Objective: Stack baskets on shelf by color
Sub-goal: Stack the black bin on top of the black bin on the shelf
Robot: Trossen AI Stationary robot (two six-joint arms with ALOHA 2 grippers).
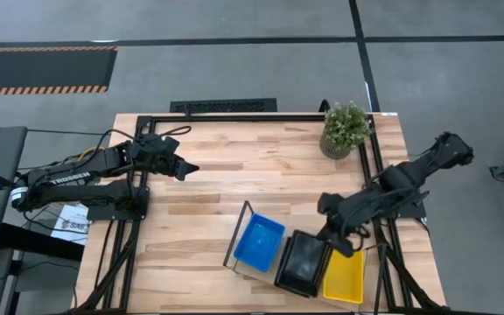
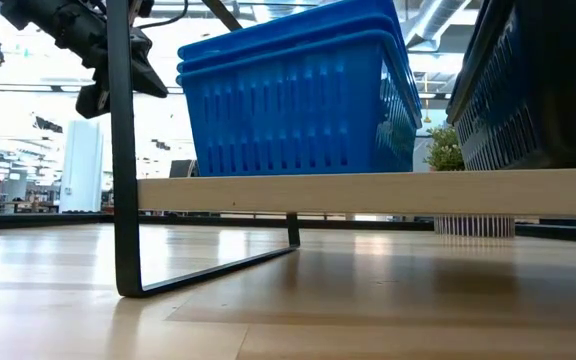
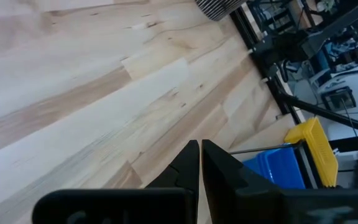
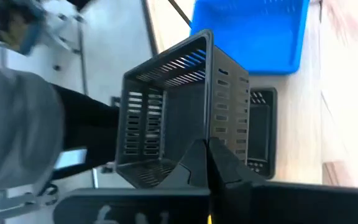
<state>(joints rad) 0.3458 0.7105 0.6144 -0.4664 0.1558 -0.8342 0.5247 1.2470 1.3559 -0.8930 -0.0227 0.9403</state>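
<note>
The shelf stands near the table's front edge, its black end frame at its left end. A stack of blue baskets sits on its left part and a yellow basket on its right. Between them a black basket rests on the board. My right gripper is shut on another black basket, tilted above that one. My left gripper hangs shut above the table's left side, holding nothing. My right gripper pinches one wall of the black basket at its rim, one finger inside the basket and one outside. The fingers slant down from the table's right. The basket is lifted clear and tilted above the black basket on the shelf.
A potted green plant stands at the table's far right corner. Bare wooden tabletop lies between the left arm and the shelf. A black frame runs along the table's far edge.
</note>
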